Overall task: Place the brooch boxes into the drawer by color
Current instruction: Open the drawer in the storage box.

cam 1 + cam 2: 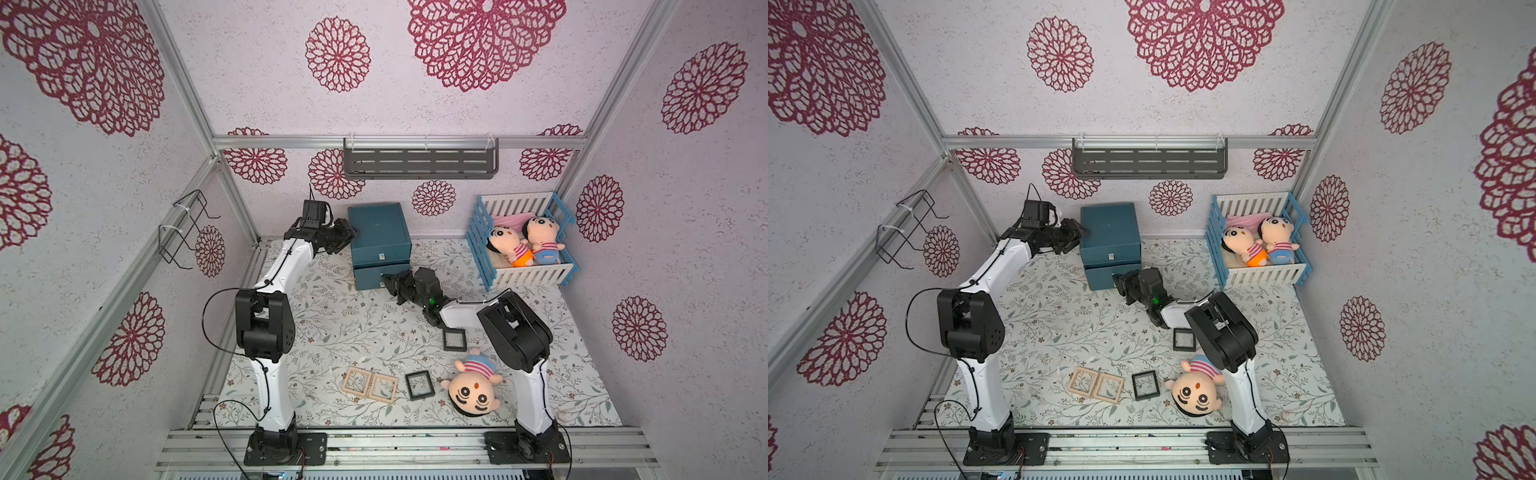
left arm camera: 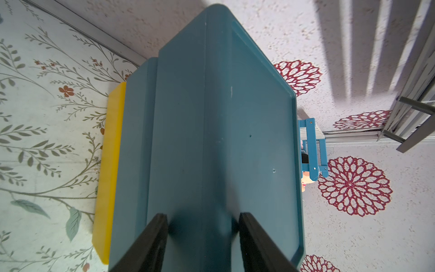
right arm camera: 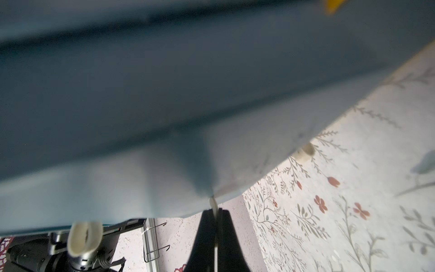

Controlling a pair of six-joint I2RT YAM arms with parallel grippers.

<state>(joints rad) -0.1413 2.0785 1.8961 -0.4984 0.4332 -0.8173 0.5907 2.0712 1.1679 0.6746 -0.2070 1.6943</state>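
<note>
The right tool (image 3: 215, 210) pinches the drawer's (image 1: 374, 279) white tab (image 3: 213, 203). We worry the thin tab slips free, or the cabinet (image 1: 378, 226) skids though the left tool (image 1: 348, 233), spread, braces its side. Wood boxes (image 1: 382, 388) and a black box (image 1: 419, 385) lie by the counter's (image 1: 332, 324) front edge, another black box (image 1: 455, 340) mid-right. Floral cloth (image 1: 569, 374); flowered walls (image 1: 478, 104).

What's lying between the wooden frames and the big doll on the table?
A small black frame lies flat between the wooden frames and the doll. Both top views show it.
</note>
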